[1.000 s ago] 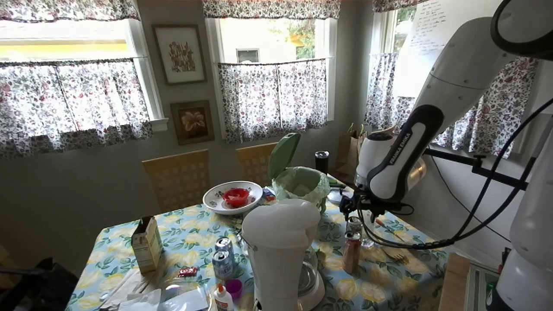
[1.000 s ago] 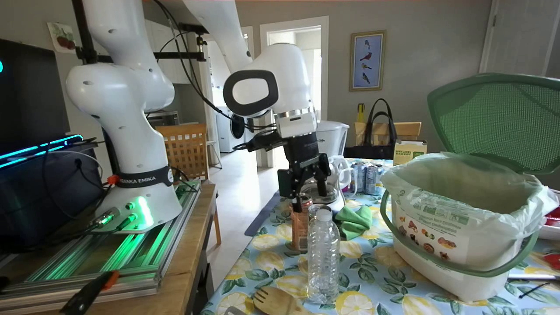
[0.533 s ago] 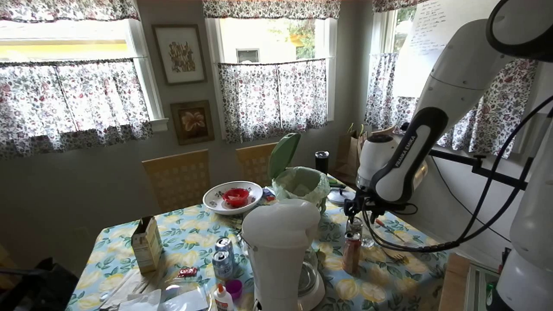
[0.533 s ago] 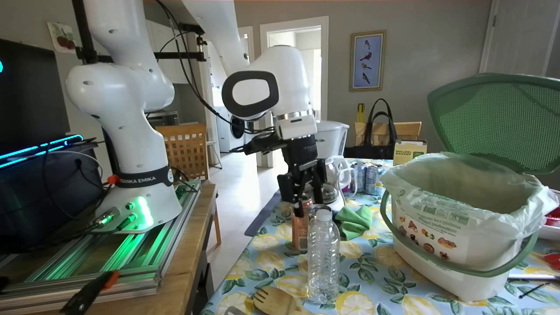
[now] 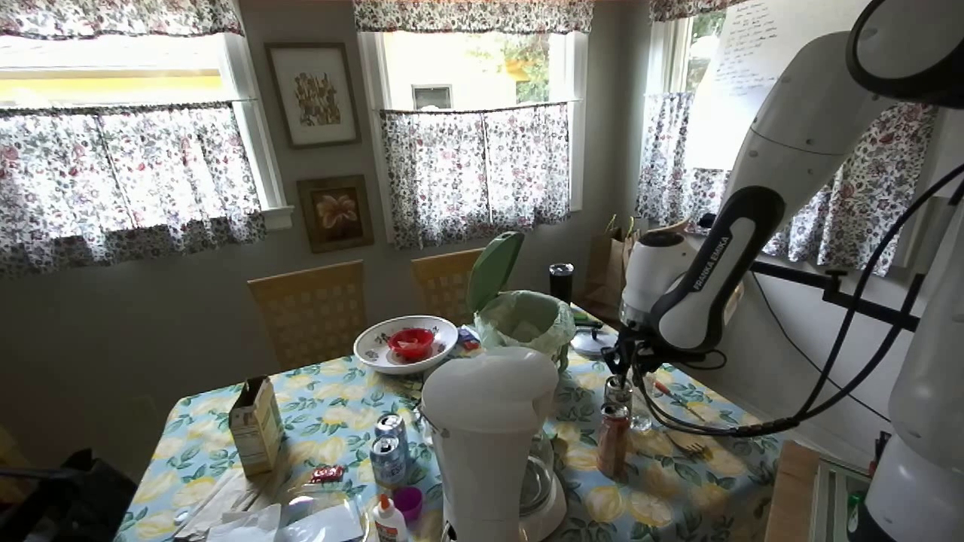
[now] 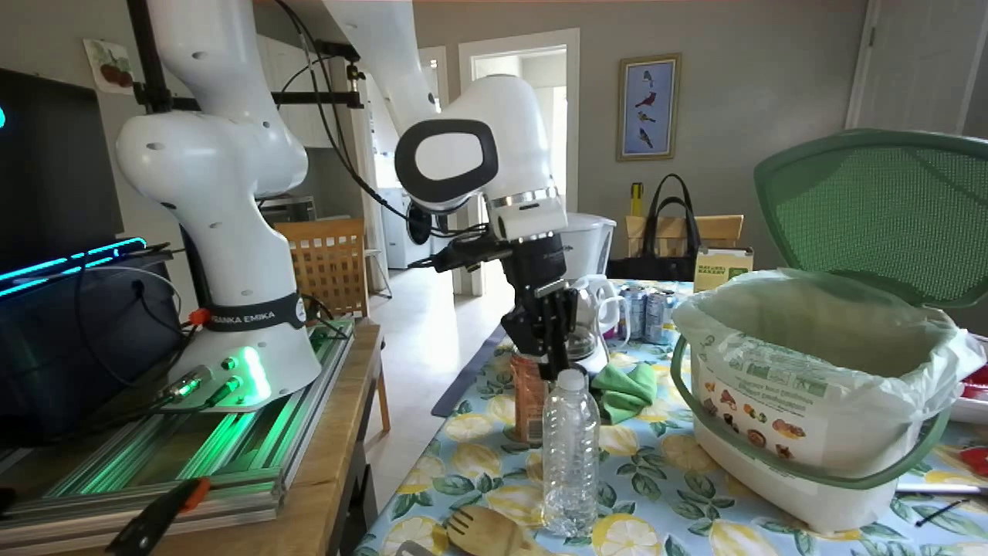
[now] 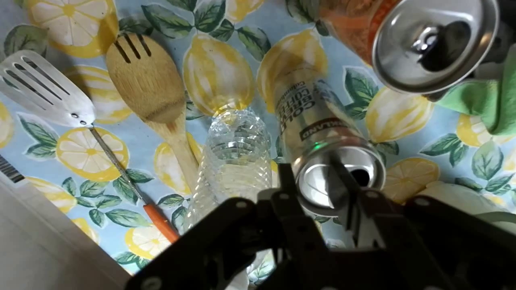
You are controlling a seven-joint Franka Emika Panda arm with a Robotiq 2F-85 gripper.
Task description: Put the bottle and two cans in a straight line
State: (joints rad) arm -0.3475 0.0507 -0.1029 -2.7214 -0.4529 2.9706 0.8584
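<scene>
Bottle [image 6: 571, 455] stands capped near two opened cans [image 7: 356, 24], their insides hidden, jaws slightly apart at the coffee can [image 7: 312, 108].

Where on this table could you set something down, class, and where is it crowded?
Bare tablecloth shows between carton, white bowl and blue cans, and between coffee maker, orange can and wooden fork. Crowded: around the coffee can, with bottle, orange can and pincer close.

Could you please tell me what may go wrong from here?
In the wrist view, the gripper has one fingertip at the edge of the silvery coffee can and the other over its top, so an off-centre grip might slip or tip it. The clear bottle stands close to that can and could be knocked over. The orange can is also near and may get bumped.
</scene>
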